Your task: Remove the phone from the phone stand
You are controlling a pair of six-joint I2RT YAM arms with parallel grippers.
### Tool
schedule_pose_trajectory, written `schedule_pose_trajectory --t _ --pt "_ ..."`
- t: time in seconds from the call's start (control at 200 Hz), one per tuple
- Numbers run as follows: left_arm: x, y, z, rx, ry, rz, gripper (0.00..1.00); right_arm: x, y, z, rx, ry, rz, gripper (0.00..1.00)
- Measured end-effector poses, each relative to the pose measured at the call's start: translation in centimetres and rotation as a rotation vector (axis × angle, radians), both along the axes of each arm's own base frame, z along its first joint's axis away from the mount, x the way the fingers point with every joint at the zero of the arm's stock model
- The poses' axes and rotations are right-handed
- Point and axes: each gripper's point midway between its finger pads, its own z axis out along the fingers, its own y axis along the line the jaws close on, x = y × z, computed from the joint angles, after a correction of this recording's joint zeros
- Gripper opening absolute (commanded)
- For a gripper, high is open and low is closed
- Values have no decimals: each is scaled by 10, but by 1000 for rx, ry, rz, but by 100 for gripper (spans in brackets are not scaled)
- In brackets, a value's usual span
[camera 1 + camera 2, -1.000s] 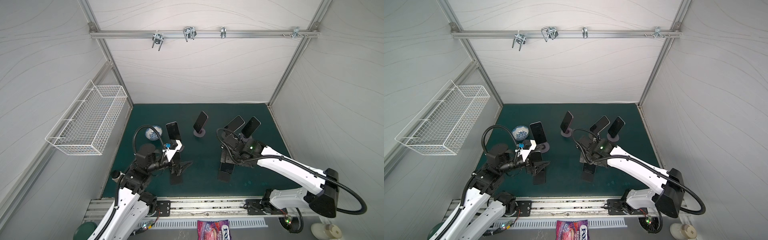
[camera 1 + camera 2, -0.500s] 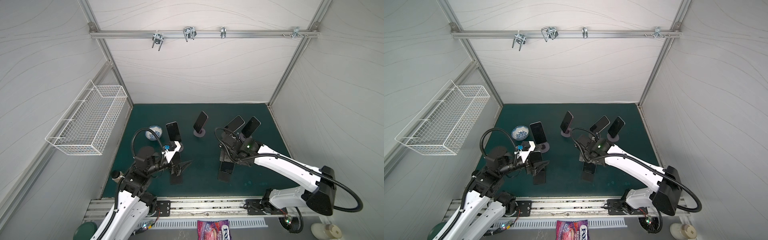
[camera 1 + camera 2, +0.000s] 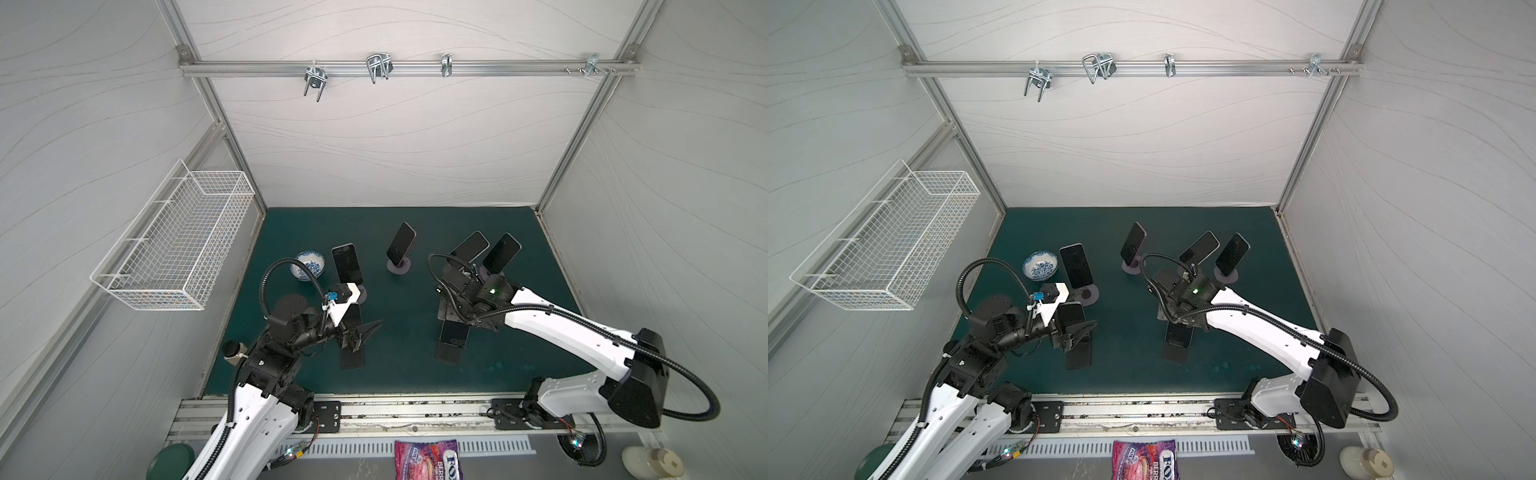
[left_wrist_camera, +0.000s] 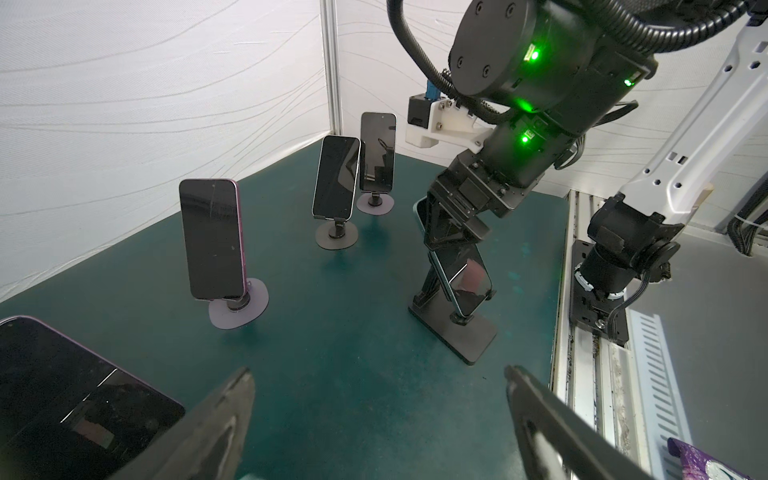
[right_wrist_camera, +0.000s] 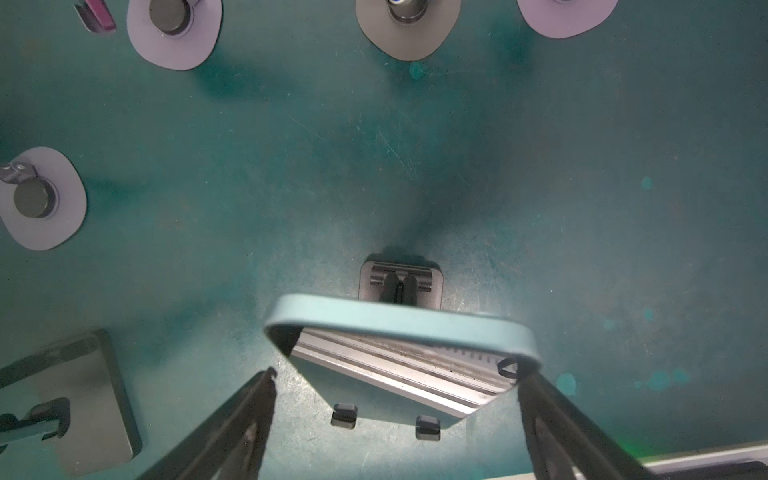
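Note:
The phone (image 5: 399, 324), dark-screened with a pale blue edge, leans on a black phone stand (image 5: 399, 278) with a flat rectangular base (image 4: 457, 332) at the front right of the green mat. My right gripper (image 5: 397, 374) hangs over it, open, one finger on each side of the phone's upper part; one finger (image 5: 540, 399) looks close to or touching a corner. In both top views the gripper (image 3: 455, 322) (image 3: 1177, 324) covers the phone's top. My left gripper (image 4: 378, 374) (image 3: 361, 332) is open with nothing between its fingers, beside a purple-edged phone (image 4: 62, 395) on another black stand (image 3: 352, 357).
Several more phones stand on round-based stands behind: (image 3: 347, 264), (image 3: 401, 245), (image 3: 469, 247), (image 3: 500, 253). A blue-and-white bowl (image 3: 309, 266) sits at the back left. A wire basket (image 3: 178, 245) hangs on the left wall. A sweets bag (image 3: 426, 459) lies beyond the front rail.
My right gripper has shifted slightly toward the back over the phone, and its jaws have narrowed a little. The left arm has drawn back a touch.

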Motion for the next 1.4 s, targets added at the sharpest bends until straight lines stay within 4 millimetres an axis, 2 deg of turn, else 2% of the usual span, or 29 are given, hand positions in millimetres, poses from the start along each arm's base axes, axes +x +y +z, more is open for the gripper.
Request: schedule_pose_trajectory --t 0.34,1.06,1.4 --pt "3 2 -1 6 -2 20 95 4 -5 -6 -12 -7 -17 90" --pt "5 3 -2 11 -5 35 95 15 1 -11 -12 -20 -10 86" --pt "6 4 -3 12 -8 37 96 16 0 -12 -19 -23 4 78"
